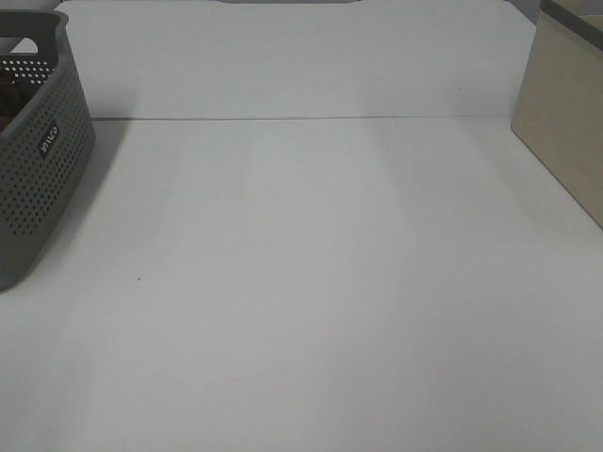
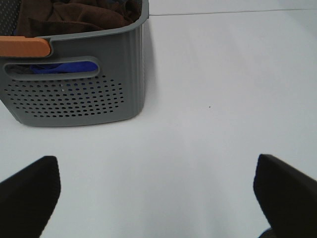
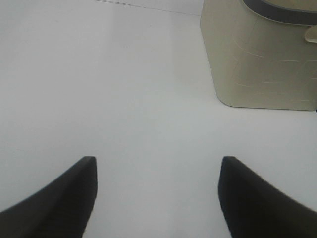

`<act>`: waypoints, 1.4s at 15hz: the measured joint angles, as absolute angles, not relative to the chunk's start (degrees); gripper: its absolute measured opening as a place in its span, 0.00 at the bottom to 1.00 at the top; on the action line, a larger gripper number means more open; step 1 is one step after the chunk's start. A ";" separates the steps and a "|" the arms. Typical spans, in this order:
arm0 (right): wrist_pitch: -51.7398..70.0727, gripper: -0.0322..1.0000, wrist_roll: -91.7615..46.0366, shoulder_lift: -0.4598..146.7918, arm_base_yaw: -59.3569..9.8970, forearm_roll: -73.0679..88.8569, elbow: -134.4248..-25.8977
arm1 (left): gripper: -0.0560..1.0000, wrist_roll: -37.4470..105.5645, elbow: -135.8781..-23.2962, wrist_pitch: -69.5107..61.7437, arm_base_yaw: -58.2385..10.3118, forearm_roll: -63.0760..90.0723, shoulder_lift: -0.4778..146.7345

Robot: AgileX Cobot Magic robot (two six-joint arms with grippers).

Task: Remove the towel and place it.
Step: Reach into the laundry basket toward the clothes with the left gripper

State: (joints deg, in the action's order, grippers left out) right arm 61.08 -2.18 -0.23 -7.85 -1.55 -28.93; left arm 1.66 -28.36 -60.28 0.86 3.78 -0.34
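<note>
The dark reddish-brown towel lies bunched inside the grey perforated basket. In the exterior high view the basket stands at the far left edge, and only a sliver of the towel shows inside it. My left gripper is open and empty, well above the white table, short of the basket's handle end. My right gripper is open and empty over bare table, near a beige bin. Neither gripper shows in the exterior high view.
A beige bin stands at the far right. Something blue shows through the basket's handle slot, and an orange handle piece sits on its rim. The white table runs between the two containers.
</note>
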 joint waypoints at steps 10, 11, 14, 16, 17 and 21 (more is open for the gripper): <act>61.08 0.69 -2.18 -0.23 -7.85 -1.55 -28.93 | 0.99 1.66 -28.36 -60.28 0.86 3.78 -0.34; 61.08 0.69 -2.18 -0.23 -7.85 -1.55 -28.93 | 0.99 1.66 -28.36 -60.28 0.86 3.78 -0.34; 61.08 0.69 -2.18 -0.23 -7.85 -1.55 -28.93 | 0.99 1.66 -28.36 -60.28 0.86 3.78 -0.34; 61.08 0.69 -2.18 -0.23 -7.85 -1.55 -28.93 | 0.99 1.66 -28.36 -60.28 0.86 3.78 -0.34; 61.08 0.69 -2.18 -0.23 -7.85 -1.55 -28.93 | 0.99 1.66 -28.36 -60.28 0.86 3.78 -0.34; 61.08 0.69 -2.18 -0.23 -7.85 -1.55 -28.93 | 0.99 1.66 -28.36 -60.28 0.86 3.78 -0.34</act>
